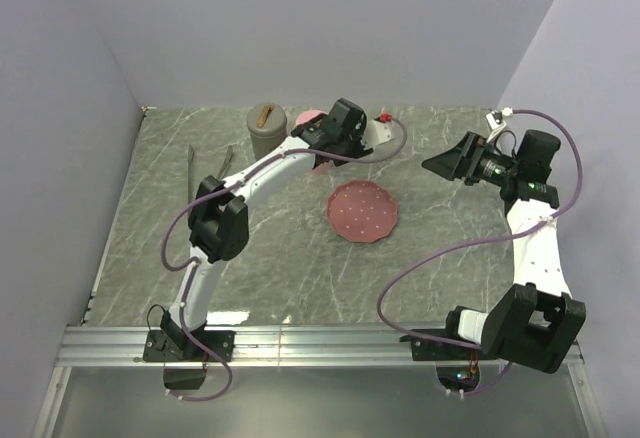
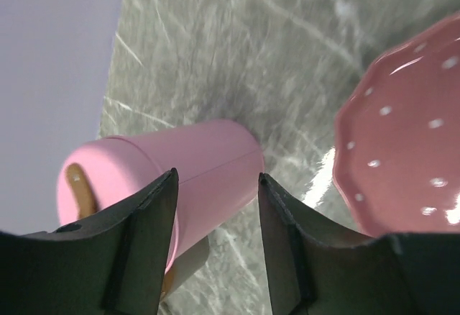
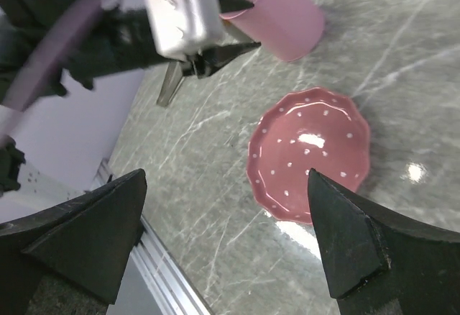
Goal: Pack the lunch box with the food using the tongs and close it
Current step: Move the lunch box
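Tongs [image 1: 193, 173] overhead, pink cup [image 2: 205, 160] wrist-side

Left arm [image 1: 250, 183] stretches toward the far side, elbow bent, the left gripper [image 2: 217, 177] angled down with fingers [image 2: 144, 243] half parted. Right arm [image 1: 535, 248] stands folded, the right gripper [image 3: 226, 175] aimed leftward, fingers [image 3: 79, 236] spread wide.

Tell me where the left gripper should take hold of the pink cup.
Probably mid-wall on the pink cup, from the side, jaws across its width: it stands upright, but the open left gripper is turned along its height.
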Tool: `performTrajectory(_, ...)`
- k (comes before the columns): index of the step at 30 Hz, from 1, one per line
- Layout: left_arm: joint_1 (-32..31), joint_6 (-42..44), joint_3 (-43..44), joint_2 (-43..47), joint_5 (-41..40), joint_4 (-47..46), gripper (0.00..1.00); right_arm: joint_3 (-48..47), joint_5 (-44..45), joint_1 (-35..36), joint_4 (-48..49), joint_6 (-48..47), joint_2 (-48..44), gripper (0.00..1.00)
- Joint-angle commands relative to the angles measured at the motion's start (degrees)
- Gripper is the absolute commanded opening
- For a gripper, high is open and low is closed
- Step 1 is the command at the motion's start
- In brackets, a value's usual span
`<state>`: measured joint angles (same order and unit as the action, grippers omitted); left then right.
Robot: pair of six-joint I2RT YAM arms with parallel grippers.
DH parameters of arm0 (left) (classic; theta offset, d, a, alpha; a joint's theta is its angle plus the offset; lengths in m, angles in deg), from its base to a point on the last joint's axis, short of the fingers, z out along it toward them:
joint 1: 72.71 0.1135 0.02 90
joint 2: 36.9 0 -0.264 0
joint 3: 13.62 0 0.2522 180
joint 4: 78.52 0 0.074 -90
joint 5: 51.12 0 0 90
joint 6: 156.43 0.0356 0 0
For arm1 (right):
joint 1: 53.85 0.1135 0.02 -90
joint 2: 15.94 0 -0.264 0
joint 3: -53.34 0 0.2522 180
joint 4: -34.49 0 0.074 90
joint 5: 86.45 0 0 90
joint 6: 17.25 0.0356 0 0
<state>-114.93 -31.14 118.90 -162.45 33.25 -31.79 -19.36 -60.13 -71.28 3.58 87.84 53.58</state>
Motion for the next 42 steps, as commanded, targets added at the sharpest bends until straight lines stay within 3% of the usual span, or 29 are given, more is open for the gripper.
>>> performTrajectory(1,-0.41,7.07,-0.9,-2.58,-5.7,-4.58,0.54,-1.27,-3.29,-1.99,-1.05,-0.5,-0.43,1.0)
performTrajectory(12,0.82,12.34,-0.11,-9.88,-12.65,-9.41,0.53,-0.83,-4.7,-3.05,-1.93,-1.47,-0.7,1.0)
performTrajectory(25,2.23,12.09,-0.11,-9.1,-11.43,-10.74,0.53,-0.21,-5.14,-3.31,-1.75,-1.47,-1.49,1.0)
performTrajectory(28,1.26,8.49,-1.51,-5.15,-6.51,-10.65,0.54,-0.65,-5.05,-3.31,-1.05,-1.21,-1.58,1.0)
performTrajectory(33,0.38,-5.82,2.07,2.68,7.19,-6.7,0.59,-3.11,-3.56,-3.31,-2.8,-3.48,-1.66,1.0)
performTrajectory(35,0.99,-12.66,2.62,6.35,9.48,-5.72,0.75,-4.52,-2.16,-3.4,-4.99,-6.2,-2.1,1.0)
performTrajectory(36,1.26,-14.87,2.1,7.86,12.02,-5.9,0.92,-5.04,-1.19,-3.4,-5.96,-7.09,-2.28,1.0)
performTrajectory(37,1.52,-17.07,1.57,9.26,13.26,-6.16,0.99,-5.92,-0.49,-3.31,-7.36,-7.62,-2.71,1.0)
performTrajectory(42,5.29,-31.75,-1.34,17.53,19.15,-5.47,0.99,-10.75,3.47,-2.96,-16.67,-15.08,-1.76,1.0)
